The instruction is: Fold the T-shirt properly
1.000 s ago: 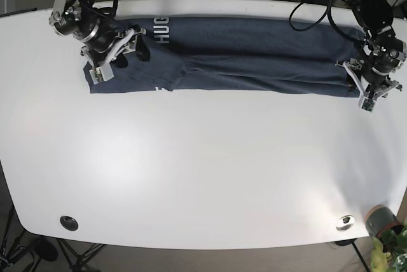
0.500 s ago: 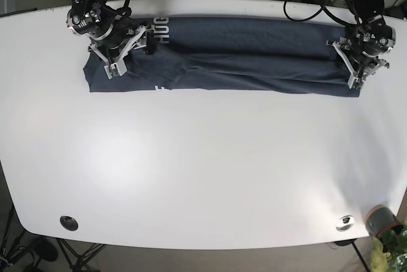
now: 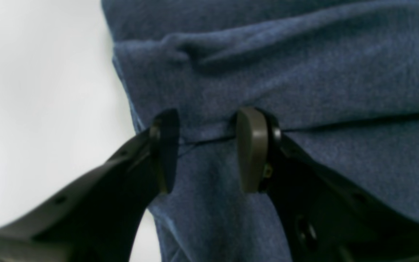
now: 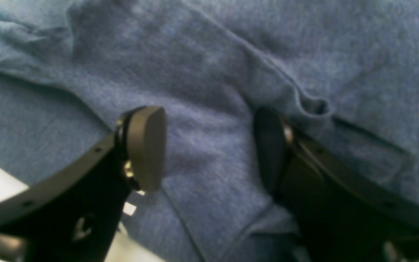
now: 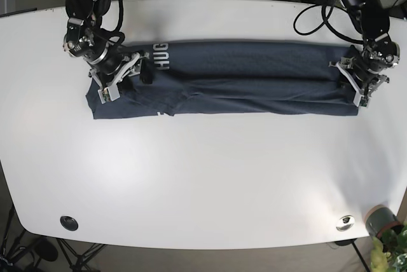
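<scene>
The dark blue T-shirt (image 5: pixel 241 75) lies as a long folded band across the far part of the white table (image 5: pixel 203 176), white lettering near its left end. My right gripper (image 5: pixel 121 76) sits on the shirt's left end. In the right wrist view its fingers (image 4: pixel 146 145) stand partly apart with a ridge of T-shirt (image 4: pixel 195 54) cloth between them, the right gripper (image 4: pixel 207 149) part open around it. My left gripper (image 5: pixel 357 86) is at the shirt's right end. There the left gripper (image 3: pixel 208 149) rests part open on the T-shirt (image 3: pixel 304 72) across a fold edge.
A black grommet (image 5: pixel 68 222) and a silver one (image 5: pixel 345 222) sit near the table's front edge. A potted plant (image 5: pixel 385 227) stands off the front right corner. Cables and gear lie behind the far edge.
Both grippers came down onto the shirt's ends. The whole shirt slid away from the far edge.
</scene>
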{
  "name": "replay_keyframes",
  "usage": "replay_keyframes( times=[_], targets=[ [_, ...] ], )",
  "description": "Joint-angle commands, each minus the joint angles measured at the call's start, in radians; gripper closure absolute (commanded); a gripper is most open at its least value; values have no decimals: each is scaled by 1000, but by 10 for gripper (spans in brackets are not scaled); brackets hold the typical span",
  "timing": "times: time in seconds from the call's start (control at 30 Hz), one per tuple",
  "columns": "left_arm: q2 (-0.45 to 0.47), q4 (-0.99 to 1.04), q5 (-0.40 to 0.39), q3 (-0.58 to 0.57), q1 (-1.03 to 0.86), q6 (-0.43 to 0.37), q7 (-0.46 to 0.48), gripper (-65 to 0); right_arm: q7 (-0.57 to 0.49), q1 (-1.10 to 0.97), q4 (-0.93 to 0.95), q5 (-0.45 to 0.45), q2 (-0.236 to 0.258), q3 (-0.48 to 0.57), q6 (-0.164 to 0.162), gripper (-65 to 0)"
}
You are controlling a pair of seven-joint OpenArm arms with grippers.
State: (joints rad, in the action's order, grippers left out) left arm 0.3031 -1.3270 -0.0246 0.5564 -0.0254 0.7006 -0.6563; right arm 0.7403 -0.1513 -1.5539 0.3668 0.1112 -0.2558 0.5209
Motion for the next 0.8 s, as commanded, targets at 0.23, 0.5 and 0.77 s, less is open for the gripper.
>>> replay_keyframes(
  times=[0.23,0.5,0.77],
  targets=[
    [9,-102,-33,44,25,-2,-47,-253,51,19,-30,-48,9,-3,-29,-371],
    [51,-182,-263,189,31,-2,-228,-444,51,17,-30,-48,5,-1,-28,-371],
    [64,-165,-394,207,31,-2,-241,-457,51,19,-29,-48,3,-1,51,-371]
  ],
)
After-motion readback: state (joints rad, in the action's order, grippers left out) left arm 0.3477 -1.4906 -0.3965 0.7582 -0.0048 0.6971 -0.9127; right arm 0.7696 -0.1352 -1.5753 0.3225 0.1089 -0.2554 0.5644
